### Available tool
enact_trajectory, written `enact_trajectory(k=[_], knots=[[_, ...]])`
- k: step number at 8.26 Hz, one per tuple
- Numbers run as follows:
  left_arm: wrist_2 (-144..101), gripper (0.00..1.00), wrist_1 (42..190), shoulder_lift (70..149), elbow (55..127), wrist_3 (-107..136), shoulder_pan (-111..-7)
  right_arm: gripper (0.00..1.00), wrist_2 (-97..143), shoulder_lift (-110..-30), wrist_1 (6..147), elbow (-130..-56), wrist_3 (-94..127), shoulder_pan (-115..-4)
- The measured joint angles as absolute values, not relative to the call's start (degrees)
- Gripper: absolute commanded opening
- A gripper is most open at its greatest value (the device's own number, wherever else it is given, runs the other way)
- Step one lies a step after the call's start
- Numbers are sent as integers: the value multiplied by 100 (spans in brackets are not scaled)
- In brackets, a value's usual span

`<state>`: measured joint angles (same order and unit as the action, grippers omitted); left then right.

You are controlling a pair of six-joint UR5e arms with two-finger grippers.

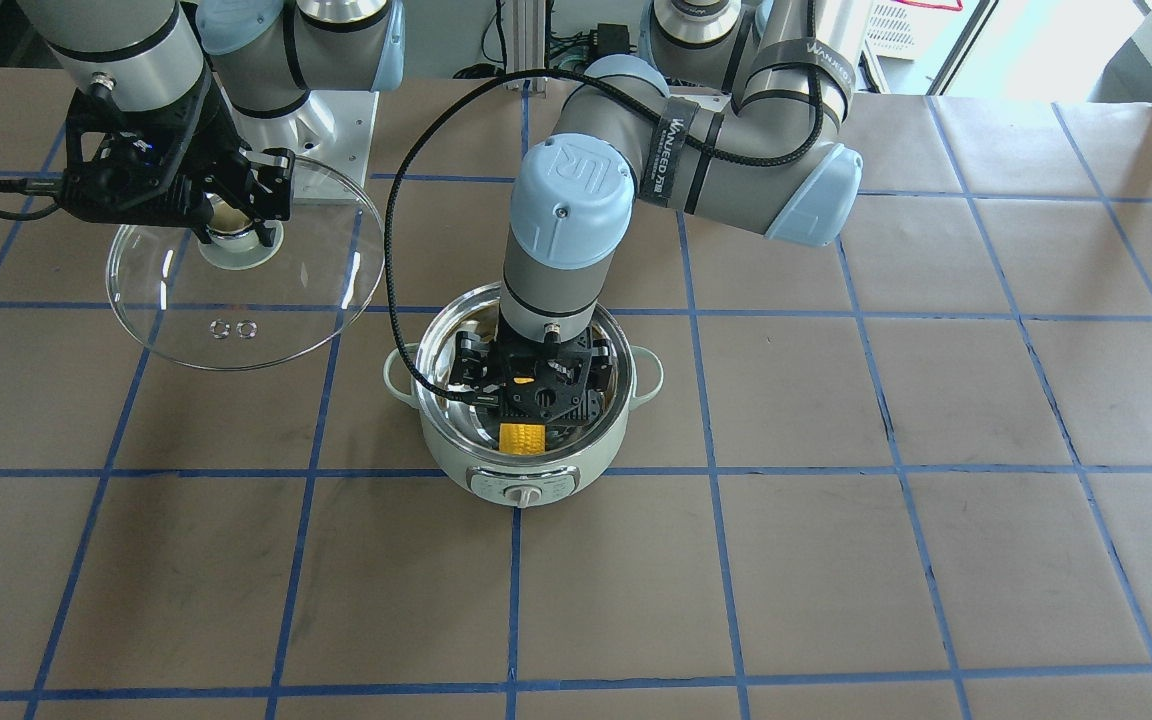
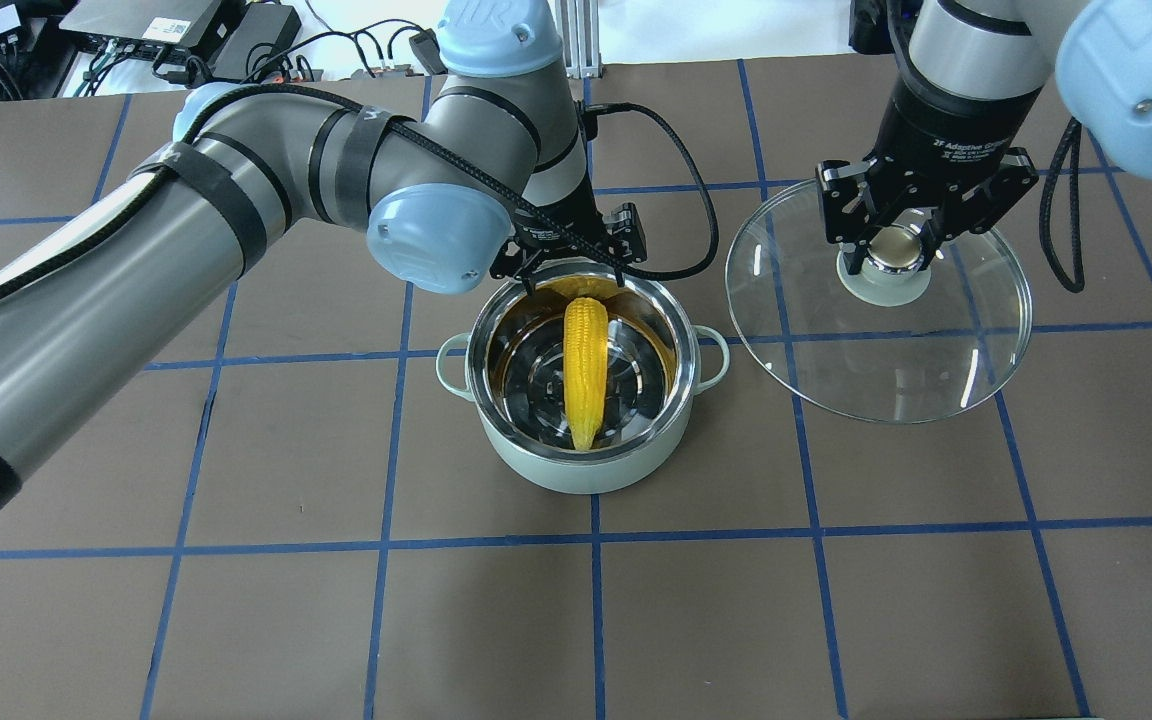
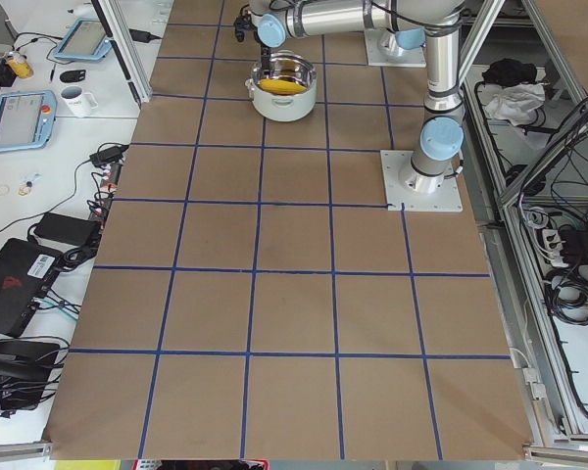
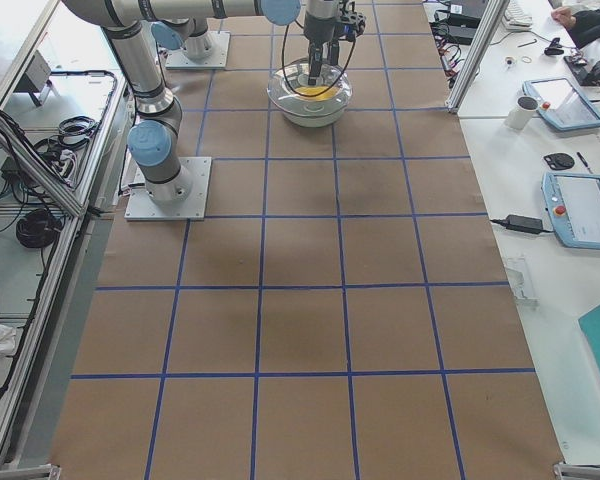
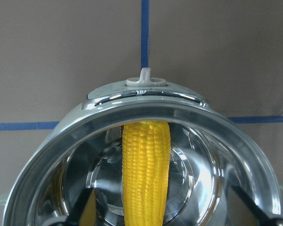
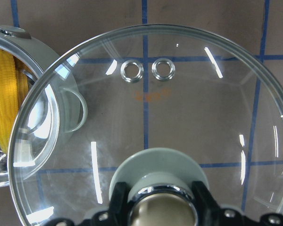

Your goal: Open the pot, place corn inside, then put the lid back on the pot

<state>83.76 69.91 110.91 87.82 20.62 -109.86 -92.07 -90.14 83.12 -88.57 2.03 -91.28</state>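
Corn (image 2: 586, 365) — yellow, tapered, rows of kernels — is laid across the steel floor of the mint pot (image 2: 536, 470), tip near the robot, blunt end far, by the dial. Left gripper (image 1: 536, 405) is above the pot, fingers spread, released. Clear glass lid (image 2: 876, 350) — knob clenched in right gripper (image 2: 893, 245) — is held right of the pot.

We see pot (image 2: 586, 472) pale mint-green outside, mirror steel inside. Corn (image 2: 584, 370) bright yellow, fine kernel rows. Lid (image 2: 876, 370) clear glass; knob (image 6: 160, 208) beige on pale green base; steel vent rings (image 6: 131, 71). Table (image 2: 836, 620) brown, blue tape grid. Left arm (image 2: 136, 260), right arm (image 2: 971, 45) grey, light-blue caps. Left gripper (image 2: 573, 272), right gripper (image 2: 893, 250) black.
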Motion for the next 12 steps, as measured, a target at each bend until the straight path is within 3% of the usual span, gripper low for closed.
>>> enact_trajectory(k=[3,7,12], knots=[[8380,100,7432,10643,8761,1322,-10661,46,-9131,-8828,8611,-8864,388,-9313],[9026,100,8131,9594,8775,740,-10085,46,-9114,-8133,9610,-8842,1732,-10638],[9205,100,8627,9314,8787,642,-9719,46,-9106,-7260,10656,-8839,2691,-11441]])
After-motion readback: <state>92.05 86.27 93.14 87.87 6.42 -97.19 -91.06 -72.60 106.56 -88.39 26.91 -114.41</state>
